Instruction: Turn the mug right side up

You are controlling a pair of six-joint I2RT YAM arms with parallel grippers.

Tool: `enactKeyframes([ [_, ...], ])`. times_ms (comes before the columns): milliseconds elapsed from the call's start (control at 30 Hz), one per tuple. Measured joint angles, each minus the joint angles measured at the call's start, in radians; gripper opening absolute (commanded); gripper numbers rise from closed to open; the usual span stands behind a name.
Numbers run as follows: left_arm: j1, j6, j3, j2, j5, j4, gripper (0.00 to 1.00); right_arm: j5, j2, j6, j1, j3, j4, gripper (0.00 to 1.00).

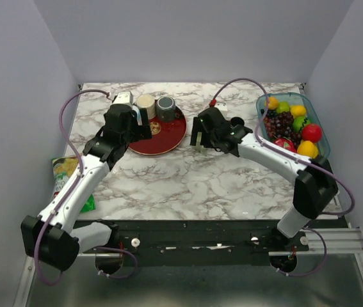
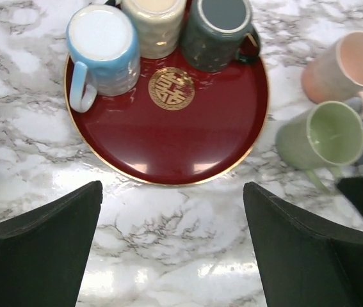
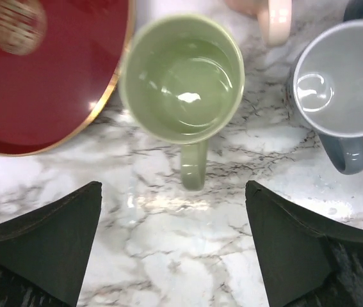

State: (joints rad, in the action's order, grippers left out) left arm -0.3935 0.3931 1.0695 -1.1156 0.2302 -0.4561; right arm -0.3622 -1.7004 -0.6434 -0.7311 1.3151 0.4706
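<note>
Just off the red tray's (image 3: 40,83) rim, on the marble, the green mug (image 3: 181,80) stands mouth-up, axis vertical, handle pointing back at the right gripper (image 3: 173,211). Its fingers are spread wide, nothing btwn them, wrist tipped down over it. That one looks done. Left gripper (image 2: 171,192) gapes empty too, nearer the bottom-up blue mug (image 2: 101,48) on the tray.

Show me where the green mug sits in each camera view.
Top external: green mug, a pale sliver just right of the red tray.
Left wrist: right edge, beside the tray.
Right wrist: upper centre, mouth showing.
Shared landmark: the tray's gold rim.
</note>
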Motion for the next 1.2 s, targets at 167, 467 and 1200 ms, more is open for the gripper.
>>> enactKeyframes([
  [167, 0.093, -0.039, 0.092, -0.200, -0.064, -0.007, 0.99, 0.040, 0.185, 0.033, 0.000, -0.016, -0.042, 1.00],
  [467, 0.171, -0.313, 0.458, -0.564, -0.068, -0.092, 0.99, 0.121, 0.424, 0.043, 0.000, -0.180, -0.090, 1.00],
  [1200, 0.294, -0.548, 0.446, -0.748, -0.172, -0.121, 0.88, 0.183, 0.521, 0.042, 0.000, -0.301, -0.103, 0.99],
])
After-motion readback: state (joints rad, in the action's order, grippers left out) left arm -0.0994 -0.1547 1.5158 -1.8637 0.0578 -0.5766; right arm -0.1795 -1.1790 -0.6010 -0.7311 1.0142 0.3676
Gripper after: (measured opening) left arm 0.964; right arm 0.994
